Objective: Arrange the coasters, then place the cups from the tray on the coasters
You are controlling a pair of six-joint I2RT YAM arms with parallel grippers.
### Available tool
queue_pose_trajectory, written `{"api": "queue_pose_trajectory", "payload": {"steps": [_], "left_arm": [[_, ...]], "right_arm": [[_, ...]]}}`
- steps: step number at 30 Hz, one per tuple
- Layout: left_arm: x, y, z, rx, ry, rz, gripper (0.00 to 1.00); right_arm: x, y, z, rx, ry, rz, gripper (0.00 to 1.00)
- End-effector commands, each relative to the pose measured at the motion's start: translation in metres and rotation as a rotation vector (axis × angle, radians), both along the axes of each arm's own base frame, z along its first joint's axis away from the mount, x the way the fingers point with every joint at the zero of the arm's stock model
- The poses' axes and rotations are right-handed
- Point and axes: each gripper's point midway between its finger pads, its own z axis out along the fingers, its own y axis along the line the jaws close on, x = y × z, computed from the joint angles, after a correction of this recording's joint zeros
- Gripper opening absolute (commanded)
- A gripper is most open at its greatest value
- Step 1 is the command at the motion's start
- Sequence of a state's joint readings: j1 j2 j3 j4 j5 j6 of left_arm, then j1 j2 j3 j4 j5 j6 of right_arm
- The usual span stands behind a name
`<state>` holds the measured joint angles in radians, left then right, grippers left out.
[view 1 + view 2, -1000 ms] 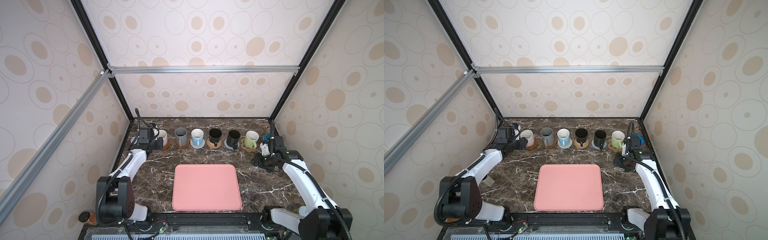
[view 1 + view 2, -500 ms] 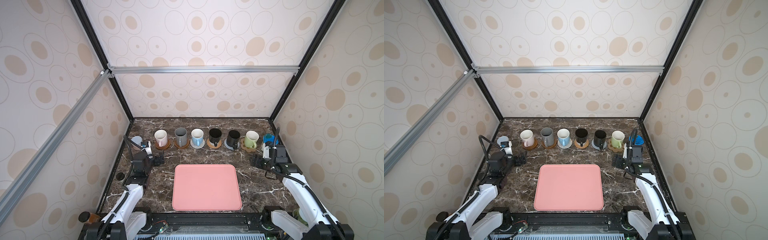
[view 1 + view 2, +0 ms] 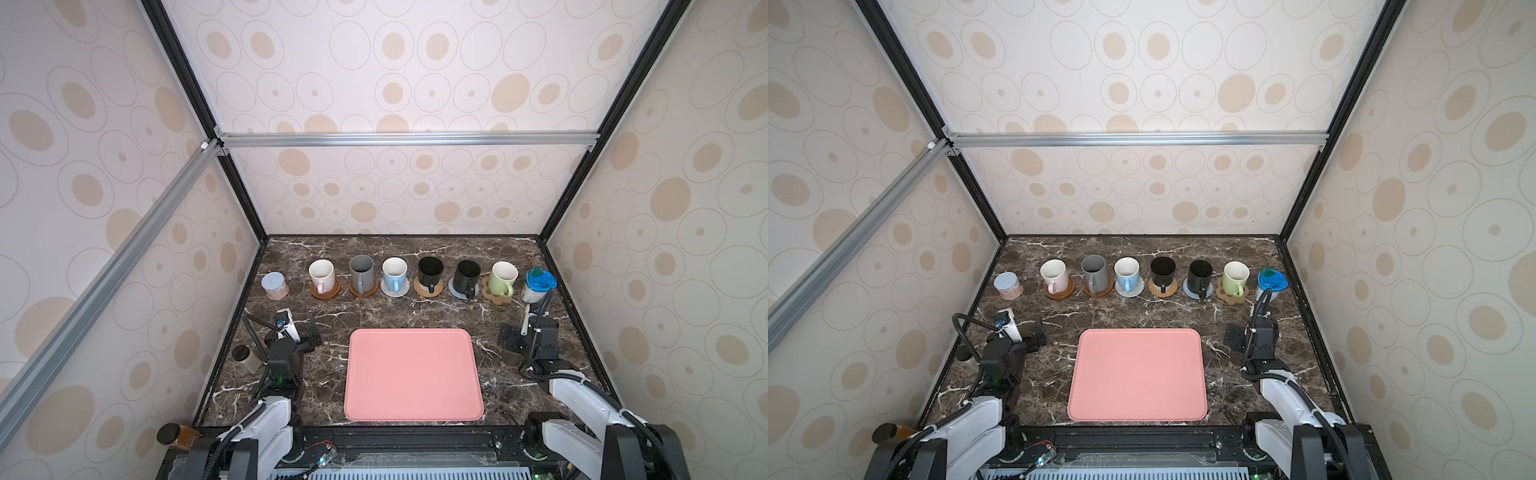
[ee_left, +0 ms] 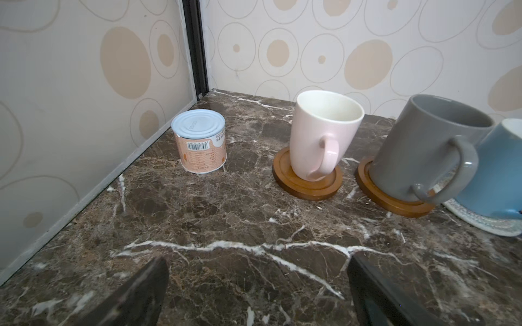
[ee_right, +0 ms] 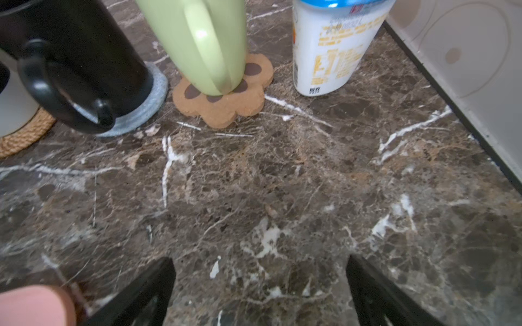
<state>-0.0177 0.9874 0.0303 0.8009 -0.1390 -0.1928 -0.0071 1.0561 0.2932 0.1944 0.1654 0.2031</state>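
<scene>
Pink can (image 3: 274, 286) far-left on marble top (image 3: 415, 316), blue-lidded bottle (image 3: 538, 284) far-right, both upright. Black-capped jar (image 3: 245, 358) at left edge. Amber bottle (image 3: 176, 435) front-left corner.

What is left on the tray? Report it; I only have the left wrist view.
Observer: Nothing; the pink tray is bare in both top views.
Operator: Count the cups on coasters.
Observer: Six, one per coaster, ending at the light green cup on the paw-shaped coaster.
Operator: Give the right gripper's state.
Observer: The right gripper is open, fingers apart over bare marble tabletop, holding nothing.
</scene>
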Motion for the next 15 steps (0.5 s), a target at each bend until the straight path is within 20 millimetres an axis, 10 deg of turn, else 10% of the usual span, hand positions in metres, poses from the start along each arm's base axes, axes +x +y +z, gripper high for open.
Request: {"api": "queue_pose_trajectory", "payload": {"steps": [1, 15], "left_arm": [[0.012, 0.005, 0.038, 0.053, -0.141, 0.016, 1.0], [0.057, -0.002, 0.04, 0.088, -0.142, -0.029, 1.0]], "right_arm": [[0.03, -0.011, 0.032, -0.036, -0.123, -0.046, 0.99], [0.07, -0.023, 0.038, -0.073, -0.21, -0.108, 0.99]]}}
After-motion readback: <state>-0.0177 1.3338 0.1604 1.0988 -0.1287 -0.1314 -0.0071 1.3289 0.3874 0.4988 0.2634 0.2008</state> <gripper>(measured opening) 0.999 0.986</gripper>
